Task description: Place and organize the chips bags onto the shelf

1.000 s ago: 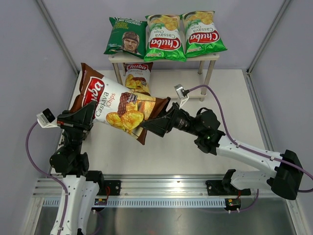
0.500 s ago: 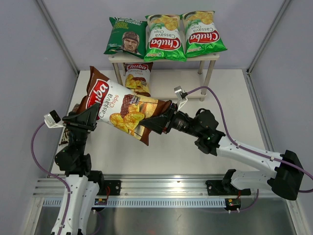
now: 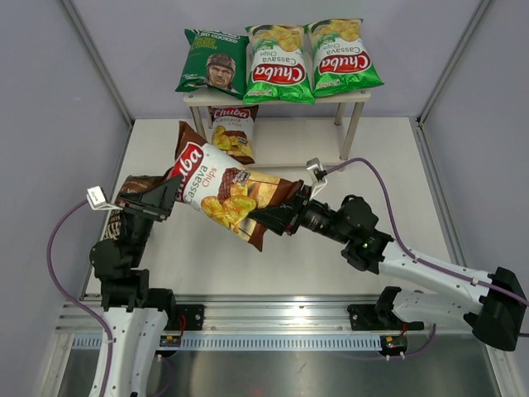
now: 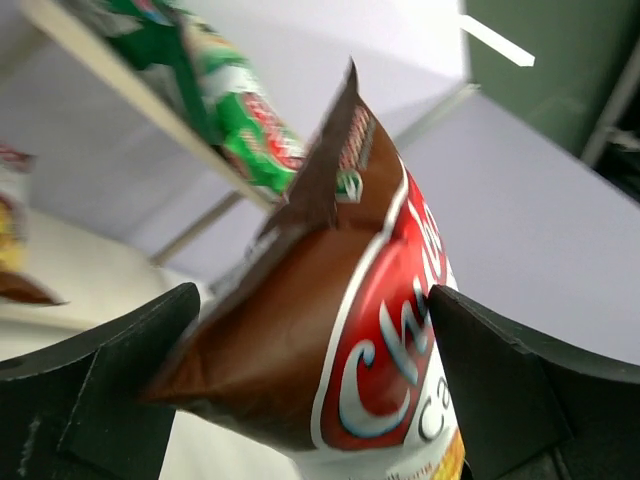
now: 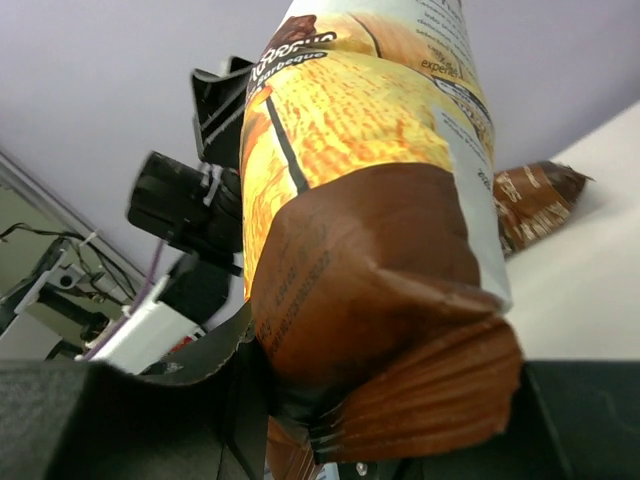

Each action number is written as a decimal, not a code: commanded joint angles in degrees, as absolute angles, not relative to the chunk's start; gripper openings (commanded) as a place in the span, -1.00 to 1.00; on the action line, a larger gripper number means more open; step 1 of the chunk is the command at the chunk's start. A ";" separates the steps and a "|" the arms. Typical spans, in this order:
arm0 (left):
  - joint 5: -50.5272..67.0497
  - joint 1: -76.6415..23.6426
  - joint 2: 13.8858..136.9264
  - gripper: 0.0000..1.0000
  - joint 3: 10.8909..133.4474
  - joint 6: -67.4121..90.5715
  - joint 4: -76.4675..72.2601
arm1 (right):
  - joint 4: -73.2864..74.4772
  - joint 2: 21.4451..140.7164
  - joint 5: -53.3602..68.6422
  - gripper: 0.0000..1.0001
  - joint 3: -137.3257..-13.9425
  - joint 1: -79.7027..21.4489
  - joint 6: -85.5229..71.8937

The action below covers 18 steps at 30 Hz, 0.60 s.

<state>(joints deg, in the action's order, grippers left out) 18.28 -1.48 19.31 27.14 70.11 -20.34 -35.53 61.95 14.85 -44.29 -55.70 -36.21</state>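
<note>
The bag is hanging mid-frame over the tabletop, with the right gripper jaws clenching its bottom seam. The left gripper jaws are standing released around its top corner. Risk: the one-ended hold letting it sag, swing or slip before reaching the shelf.

Pale lilac-grey walls enclose a white tabletop, a silver rail along its near edge.
</note>
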 commanded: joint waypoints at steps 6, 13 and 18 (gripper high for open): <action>8.53 -1.85 16.61 0.98 32.52 53.44 6.76 | -30.16 48.52 0.73 -0.70 -34.73 -55.46 -37.26; 3.69 -1.85 20.28 0.98 39.19 39.59 24.74 | -26.72 42.81 -7.03 -0.71 -27.25 -54.23 -45.43; 8.25 -1.85 26.27 0.98 43.33 31.30 32.51 | -28.04 43.68 -8.27 -0.74 -24.18 -47.66 -52.01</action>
<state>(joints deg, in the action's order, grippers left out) 6.22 -1.58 23.33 40.62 39.94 25.69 -23.62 43.90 -4.14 -24.29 -51.64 -46.06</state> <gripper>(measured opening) 0.987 0.430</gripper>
